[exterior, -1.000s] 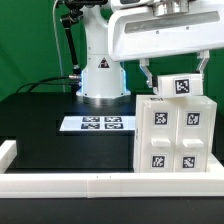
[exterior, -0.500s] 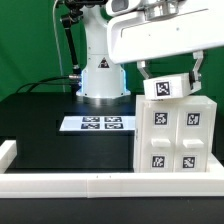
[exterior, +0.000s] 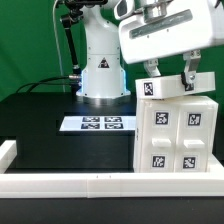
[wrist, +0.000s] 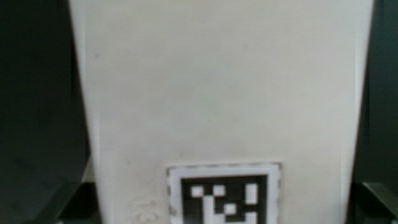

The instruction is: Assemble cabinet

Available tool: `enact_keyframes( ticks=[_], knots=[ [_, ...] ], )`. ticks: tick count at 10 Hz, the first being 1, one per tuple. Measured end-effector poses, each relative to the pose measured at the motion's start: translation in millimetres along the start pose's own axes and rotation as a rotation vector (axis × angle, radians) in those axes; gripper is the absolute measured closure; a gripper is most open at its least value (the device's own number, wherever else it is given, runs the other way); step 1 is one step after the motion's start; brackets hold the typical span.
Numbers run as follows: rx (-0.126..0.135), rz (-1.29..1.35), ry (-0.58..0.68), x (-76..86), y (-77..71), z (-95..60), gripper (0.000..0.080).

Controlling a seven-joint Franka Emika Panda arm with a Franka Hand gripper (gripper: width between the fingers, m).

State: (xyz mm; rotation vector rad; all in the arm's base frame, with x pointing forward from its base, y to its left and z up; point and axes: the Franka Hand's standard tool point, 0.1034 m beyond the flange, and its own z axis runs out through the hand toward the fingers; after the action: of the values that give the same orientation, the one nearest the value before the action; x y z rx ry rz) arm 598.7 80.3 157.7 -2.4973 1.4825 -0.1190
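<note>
The cabinet's large white box shell (exterior: 176,135) stands at the exterior view's right, with several black-and-white tags on its front. My gripper (exterior: 168,80) is shut on a smaller white tagged block (exterior: 160,89) and holds it tilted just over the shell's top edge. I cannot tell whether the block touches the shell. In the wrist view the block (wrist: 214,90) fills the middle, its tag (wrist: 226,195) low between the dark fingers (wrist: 59,205).
The marker board (exterior: 95,123) lies flat on the black table in front of the robot base (exterior: 100,75). A long white rail (exterior: 90,184) runs along the table's front edge and up the exterior view's left side.
My gripper and the small block have stayed over the shell and turned. The block was already tilted over the shell and has since turned.
</note>
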Motion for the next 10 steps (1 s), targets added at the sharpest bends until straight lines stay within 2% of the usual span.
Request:
enact_keyframes(
  ticks=[6,10],
  knots=[
    [0.009,0.551,-0.042,-0.1,1.5,1.4,0.0236],
    [0.012,0.708,-0.062,-2.8,-1.4,0.7,0.0236]
  ],
)
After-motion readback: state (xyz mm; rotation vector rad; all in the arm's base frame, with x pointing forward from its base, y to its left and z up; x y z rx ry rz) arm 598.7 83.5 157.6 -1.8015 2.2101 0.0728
